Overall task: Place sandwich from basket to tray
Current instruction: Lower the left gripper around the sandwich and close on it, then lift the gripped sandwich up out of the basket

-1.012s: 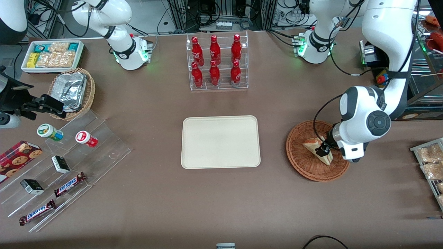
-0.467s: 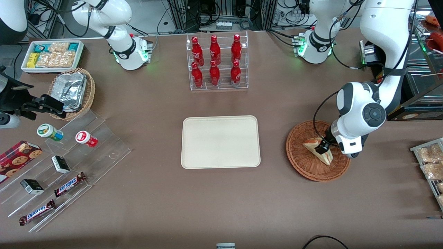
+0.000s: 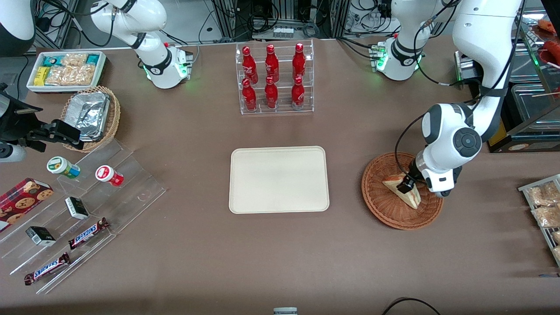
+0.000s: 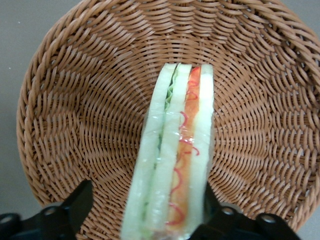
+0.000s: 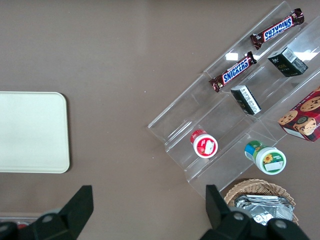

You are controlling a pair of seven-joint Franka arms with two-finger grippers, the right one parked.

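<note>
The table holds six red bottles (image 3: 271, 76), two Snickers bars (image 3: 88, 233), two wicker baskets (image 3: 385, 205) and one cream rectangular tray (image 3: 279, 179), with the left gripper (image 3: 406, 187) over one basket.

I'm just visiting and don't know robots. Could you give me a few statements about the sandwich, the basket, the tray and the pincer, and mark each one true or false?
1. The sandwich lies in the basket. True.
2. The tray already holds the sandwich. False: the tray is bare, and the sandwich is in the basket.
3. The pincer is down at the sandwich, with a finger on either side of it. True; the left wrist view shows the wedge between them, one finger standing apart from it.
4. The pincer hangs over the red bottles. False: it is over the basket, nearer the front camera than the bottles.
5. The basket sits on the tray. False: it rests on the table beside the tray, apart from it.
</note>
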